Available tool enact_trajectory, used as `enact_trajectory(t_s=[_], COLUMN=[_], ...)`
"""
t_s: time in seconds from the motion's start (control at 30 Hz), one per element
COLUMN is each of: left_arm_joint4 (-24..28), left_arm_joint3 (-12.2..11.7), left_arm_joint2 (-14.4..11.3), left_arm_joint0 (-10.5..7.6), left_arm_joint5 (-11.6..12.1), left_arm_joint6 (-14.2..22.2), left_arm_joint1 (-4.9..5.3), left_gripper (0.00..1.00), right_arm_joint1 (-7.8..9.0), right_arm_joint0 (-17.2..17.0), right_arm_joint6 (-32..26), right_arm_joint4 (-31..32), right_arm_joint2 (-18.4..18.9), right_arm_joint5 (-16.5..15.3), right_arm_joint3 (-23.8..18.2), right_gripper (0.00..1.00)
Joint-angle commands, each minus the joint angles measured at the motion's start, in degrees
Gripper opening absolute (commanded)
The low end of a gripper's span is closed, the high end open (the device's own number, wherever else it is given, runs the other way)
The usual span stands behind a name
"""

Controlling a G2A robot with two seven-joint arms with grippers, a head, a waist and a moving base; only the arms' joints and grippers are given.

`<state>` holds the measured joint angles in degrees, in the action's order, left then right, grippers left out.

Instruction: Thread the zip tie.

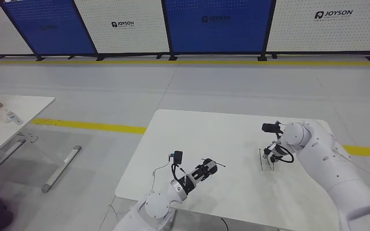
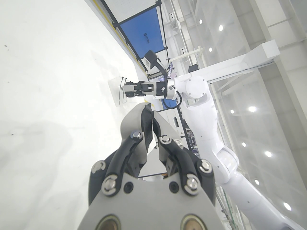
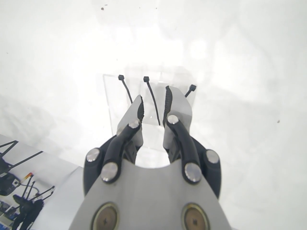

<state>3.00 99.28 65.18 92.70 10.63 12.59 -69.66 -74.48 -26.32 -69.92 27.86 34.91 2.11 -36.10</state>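
While your left gripper (image 1: 211,167) sits low and centre in the top view, its jaws are squeezed together, and it looks like they're pinching a thin black zip tie (image 1: 222,166) that pokes out past the fingertips on both sides, well above the white table (image 1: 231,130). Your right gripper (image 1: 268,155) is over at the right side of that view, well apart from the left one, parked right at a small clear stand (image 1: 263,164) that carries more ties. From the right wrist camera you can see its jaws are spread apart, with the middle tie (image 3: 153,101) running straight down the gap between the two fingers, touching neither as far as I can tell. A second tie (image 3: 126,89) and a third tie (image 3: 191,89) sit on the stand just outside the fingers, one on each side.
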Motion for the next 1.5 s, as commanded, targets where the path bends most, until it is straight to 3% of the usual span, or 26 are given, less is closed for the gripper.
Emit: enact_trajectory(t_s=[0.0,0.53,0.77,0.83,1.0,1.23,1.47], left_arm_joint4=[0.00,0.00,0.00,0.00,0.00,0.00,0.00], left_arm_joint3=[0.00,0.00,0.00,0.00,0.00,0.00,0.00], left_arm_joint2=[0.00,0.00,0.00,0.00,0.00,0.00,0.00], left_arm_joint0=[0.00,0.00,0.00,0.00,0.00,0.00,0.00], left_arm_joint5=[0.00,0.00,0.00,0.00,0.00,0.00,0.00], left_arm_joint6=[0.00,0.00,0.00,0.00,0.00,0.00,0.00], left_arm_joint1=[0.00,0.00,0.00,0.00,0.00,0.00,0.00], left_gripper=[0.00,0.00,0.00,0.00,0.00,0.00,0.00], right_arm_joint1=[-0.42,-4.38,-5.91,-6.24,-6.83,-6.27,-3.94], right_arm_joint0=[0.36,2.99,4.02,4.21,4.59,4.11,2.19], right_arm_joint6=[0.02,-0.16,0.02,0.12,0.79,1.88,2.71], right_arm_joint4=[-0.10,0.08,0.27,0.39,0.74,1.13,2.06], right_arm_joint2=[-0.15,-1.96,-2.37,-2.45,-2.41,-1.57,0.45], right_arm_joint5=[-0.28,-1.86,-2.44,-2.67,-3.84,-8.06,-9.65], right_arm_joint3=[1.01,8.95,12.15,12.84,14.27,13.67,9.15], right_gripper=[0.21,0.17,0.07,0.00,0.00,0.00,0.00])
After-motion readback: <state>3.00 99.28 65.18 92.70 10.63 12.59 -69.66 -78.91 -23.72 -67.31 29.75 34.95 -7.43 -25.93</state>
